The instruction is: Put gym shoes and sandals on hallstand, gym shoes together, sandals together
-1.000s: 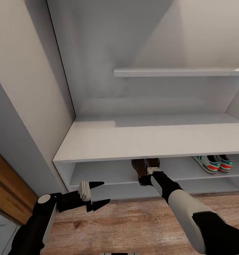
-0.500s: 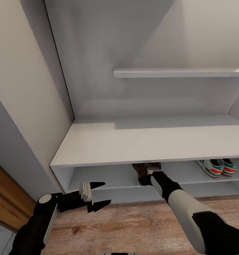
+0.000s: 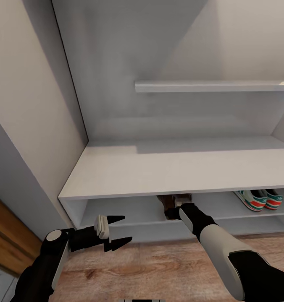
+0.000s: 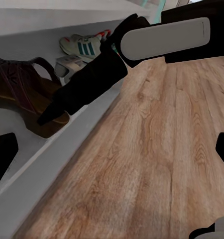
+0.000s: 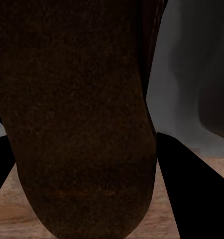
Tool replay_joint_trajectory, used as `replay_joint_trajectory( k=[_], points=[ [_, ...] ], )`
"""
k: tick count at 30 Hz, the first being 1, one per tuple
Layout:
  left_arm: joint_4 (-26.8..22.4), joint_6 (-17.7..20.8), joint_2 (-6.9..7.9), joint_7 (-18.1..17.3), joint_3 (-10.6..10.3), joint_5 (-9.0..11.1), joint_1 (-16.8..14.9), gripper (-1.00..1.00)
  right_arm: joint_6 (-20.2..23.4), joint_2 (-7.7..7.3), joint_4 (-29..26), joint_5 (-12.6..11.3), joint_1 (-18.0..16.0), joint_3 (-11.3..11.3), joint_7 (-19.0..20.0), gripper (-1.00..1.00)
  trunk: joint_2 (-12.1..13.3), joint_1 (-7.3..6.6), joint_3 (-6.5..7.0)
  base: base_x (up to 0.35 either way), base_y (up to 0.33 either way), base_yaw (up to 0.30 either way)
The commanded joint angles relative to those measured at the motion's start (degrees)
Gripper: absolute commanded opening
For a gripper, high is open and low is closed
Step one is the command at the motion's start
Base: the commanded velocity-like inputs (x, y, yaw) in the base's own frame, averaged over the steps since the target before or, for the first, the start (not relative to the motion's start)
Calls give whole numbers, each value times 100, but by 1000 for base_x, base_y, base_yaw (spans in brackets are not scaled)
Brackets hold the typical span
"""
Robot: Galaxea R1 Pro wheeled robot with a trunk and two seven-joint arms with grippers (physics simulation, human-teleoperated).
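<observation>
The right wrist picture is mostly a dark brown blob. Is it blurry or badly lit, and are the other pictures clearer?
Right wrist view: the sandal sits so close it looks soft, dim and grainy. Head view: even light; the hallstand top shades its slot, darkening the sandal there, while the gym shoes stay bright. Left wrist view: floor grain sharp, no glare.

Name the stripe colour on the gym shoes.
Green stripes on the gym shoes, clearest in the left wrist view.

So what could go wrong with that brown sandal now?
The sandal sits near the front lip of the hallstand shelf slot, with the right end effector at it; pulling back carelessly might drag it onto the floor. It also looks tilted, so it might tip.
</observation>
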Motion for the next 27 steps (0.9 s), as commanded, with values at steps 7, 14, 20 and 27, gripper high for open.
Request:
replay_joint_trajectory(
  k=[7, 14, 20, 27],
  points=[
    [-7, 60, -2, -35, 16, -24, -3, 100, 29, -5, -7, -52, -2, 51, -16, -100, -2, 0, -5, 34, 0, 0],
    [-7, 60, -2, -35, 9, -24, -3, 100, 29, -5, -11, -52, -2, 51, -16, -100, -2, 0, -5, 21, 0, 0],
    [-7, 60, 0, -35, 11, -22, -3, 100, 29, -5, -11, -47, -2, 52, -16, -100, -2, 0, -5, 60, 0, 0],
    [-7, 60, -5, -35, 12, -24, -3, 100, 29, -5, -9, -48, -2, 49, -16, -100, -2, 0, -5, 5, 0, 0]
  ],
)
